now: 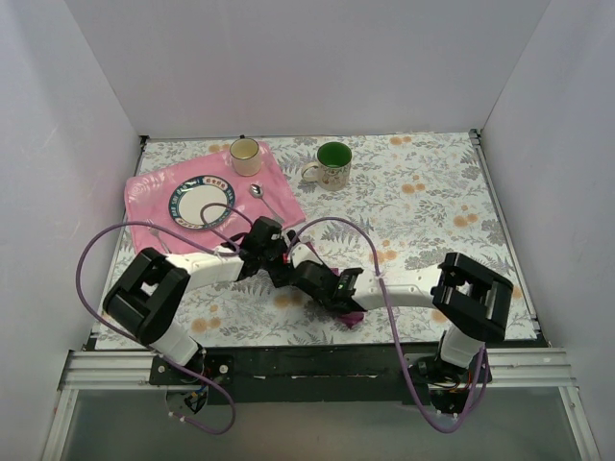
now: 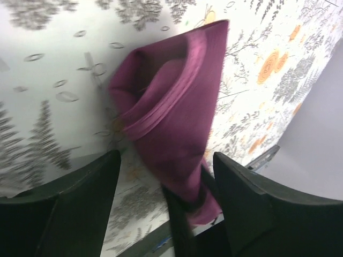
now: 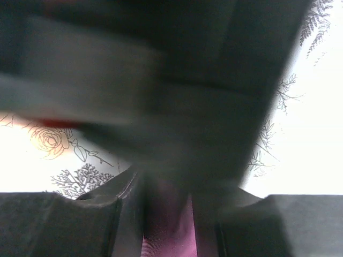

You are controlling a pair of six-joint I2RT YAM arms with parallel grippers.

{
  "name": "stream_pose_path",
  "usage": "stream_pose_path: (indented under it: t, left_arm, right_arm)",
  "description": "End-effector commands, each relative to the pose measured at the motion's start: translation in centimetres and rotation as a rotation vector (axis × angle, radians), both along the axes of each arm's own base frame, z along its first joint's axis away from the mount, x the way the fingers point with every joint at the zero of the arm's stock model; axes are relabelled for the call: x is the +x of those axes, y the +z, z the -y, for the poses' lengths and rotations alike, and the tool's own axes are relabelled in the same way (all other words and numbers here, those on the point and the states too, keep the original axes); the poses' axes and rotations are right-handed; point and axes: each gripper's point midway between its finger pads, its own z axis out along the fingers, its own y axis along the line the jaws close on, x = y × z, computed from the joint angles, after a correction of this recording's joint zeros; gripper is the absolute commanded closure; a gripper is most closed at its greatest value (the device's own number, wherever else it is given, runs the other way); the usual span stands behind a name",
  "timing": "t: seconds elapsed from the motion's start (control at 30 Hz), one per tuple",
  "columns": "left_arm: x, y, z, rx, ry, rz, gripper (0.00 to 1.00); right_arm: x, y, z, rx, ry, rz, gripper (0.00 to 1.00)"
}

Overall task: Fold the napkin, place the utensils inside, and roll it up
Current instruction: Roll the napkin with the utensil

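One napkin [image 2: 171, 107] — one plate [image 1: 192, 204]

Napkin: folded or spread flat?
Folded. In the left wrist view the napkin is doubled over in layered folds and bunched toward one end, not spread flat.

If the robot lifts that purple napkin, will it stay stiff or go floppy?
Probably floppy: the napkin sags into soft curved folds where the right gripper pinches one end. It is likely light for its size, since it looks like thin cloth. Its slight sheen suggests it might slide out of a loose grip.
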Motion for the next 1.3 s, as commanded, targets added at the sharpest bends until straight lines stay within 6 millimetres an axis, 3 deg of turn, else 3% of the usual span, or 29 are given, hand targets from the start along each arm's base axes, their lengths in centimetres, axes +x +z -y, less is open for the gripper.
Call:
stream_pose_path:
  t: [0.0,0.27,0.3,0.47,0.53,0.57,0.73,0.83,0.9,1.03,1.2,1.27]
  left_arm:
    - [-1.3,-1.9,-4.7,0.143,0.037,0.012,0.26]
    - [-0.8,1.1,-4.9,0.075,0.07,0.084,0.2]
    - [-0.7,1.5,-4.8,0.062,0.074,0.095,0.2]
    - [-0.4,2.2,-3.0,0.027,0.031,0.097,0.17]
    - [-0.7,1.0,-2.6,0.058,0.019,0.058,0.14]
    - [-0.3,1.4,-1.8,0.056,0.019,0.056,0.14]
    - [-0.2,-1.8,-1.4,0.159,0.053,-0.064,0.13]
    - [0.0,-2.2,-0.5,0.178,0.041,-0.078,0.14]
    - [0.2,-2.9,-0.1,0.212,0.036,-0.093,0.17]
    - [0.0,-4.3,-1.5,0.299,0.052,-0.092,0.28]
    - [0.0,-4.2,-2.6,0.332,0.047,-0.037,0.55]
    - [0.0,-4.2,-2.7,0.335,0.038,-0.028,0.6]
  right_arm:
    - [-1.3,-1.6,0.9,0.094,-0.007,-0.183,0.61]
    - [-1.0,-0.1,-0.1,0.391,-0.032,-0.382,0.74]
    - [-1.8,0.2,-0.6,0.44,0.003,-0.447,0.74]
    - [-1.3,0.8,-0.9,0.602,0.015,-0.58,0.75]
    - [-1.8,1.1,-1.4,0.665,0.045,-0.649,0.76]
    - [-1.6,0.7,-0.8,0.685,0.028,-0.668,0.76]
    - [-2.3,0.6,-0.8,0.798,0.067,-0.779,0.78]
    - [-2.7,0.3,-0.9,0.847,0.083,-0.84,0.79]
    - [-2.7,0.7,-1.1,0.895,0.115,-0.854,0.79]
    - [-2.6,0.4,-0.8,0.962,0.104,-0.912,0.79]
    - [-2.4,0.4,-0.2,1.023,0.088,-0.959,0.77]
    - [-2.3,0.0,-0.1,1.011,0.076,-0.967,0.76]
